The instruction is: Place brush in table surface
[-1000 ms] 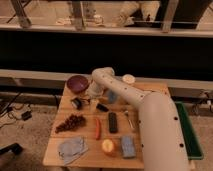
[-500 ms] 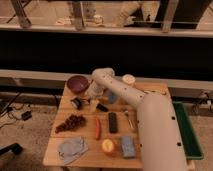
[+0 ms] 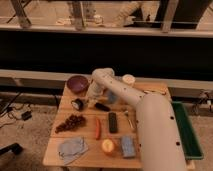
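The brush (image 3: 89, 104) lies on the light-brown wooden table surface (image 3: 67, 113), left of centre. Its round dark head with a pale rim (image 3: 77, 104) points left and its black handle (image 3: 102, 106) points right. My gripper (image 3: 93, 98) hangs at the end of the white arm, right over the brush's neck, close to it or touching it. The arm reaches in from the lower right and hides part of the table's right side.
A dark purple bowl (image 3: 77, 83) and a pale cup (image 3: 129, 79) stand at the back. Grapes (image 3: 70, 122), a red pepper (image 3: 97, 128), a flat black bar (image 3: 113, 122), a spoon (image 3: 127, 120), a grey cloth (image 3: 72, 148), an apple (image 3: 108, 146) and a blue sponge (image 3: 128, 146) lie nearer the front. A green tray (image 3: 187, 131) stands at the right.
The gripper has shifted slightly over the brush; the brush stays on the table in about the same place.
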`<state>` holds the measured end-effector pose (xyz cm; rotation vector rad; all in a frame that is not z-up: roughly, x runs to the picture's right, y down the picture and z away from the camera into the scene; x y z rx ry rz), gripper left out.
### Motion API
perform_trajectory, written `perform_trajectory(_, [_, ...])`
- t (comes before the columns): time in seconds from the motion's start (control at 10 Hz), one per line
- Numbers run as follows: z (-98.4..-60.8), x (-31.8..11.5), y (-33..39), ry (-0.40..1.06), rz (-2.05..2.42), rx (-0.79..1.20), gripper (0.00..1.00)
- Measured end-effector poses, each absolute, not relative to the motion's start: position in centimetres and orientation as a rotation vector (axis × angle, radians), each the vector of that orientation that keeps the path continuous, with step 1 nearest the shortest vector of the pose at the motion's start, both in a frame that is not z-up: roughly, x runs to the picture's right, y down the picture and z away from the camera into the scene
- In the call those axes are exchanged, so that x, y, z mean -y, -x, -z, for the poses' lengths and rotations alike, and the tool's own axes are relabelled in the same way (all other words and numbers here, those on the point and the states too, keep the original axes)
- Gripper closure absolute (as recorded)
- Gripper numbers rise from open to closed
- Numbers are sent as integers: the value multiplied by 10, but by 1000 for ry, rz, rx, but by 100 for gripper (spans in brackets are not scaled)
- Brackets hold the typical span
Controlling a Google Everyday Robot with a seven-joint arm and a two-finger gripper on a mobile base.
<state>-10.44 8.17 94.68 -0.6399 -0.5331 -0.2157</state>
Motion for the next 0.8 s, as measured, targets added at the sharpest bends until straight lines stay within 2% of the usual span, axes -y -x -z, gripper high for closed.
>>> perform_trajectory(0.2, [-947, -82, 105, 640, 211, 536, 83])
perform_trajectory(0.8, [-933, -66, 100, 629, 120, 501, 83])
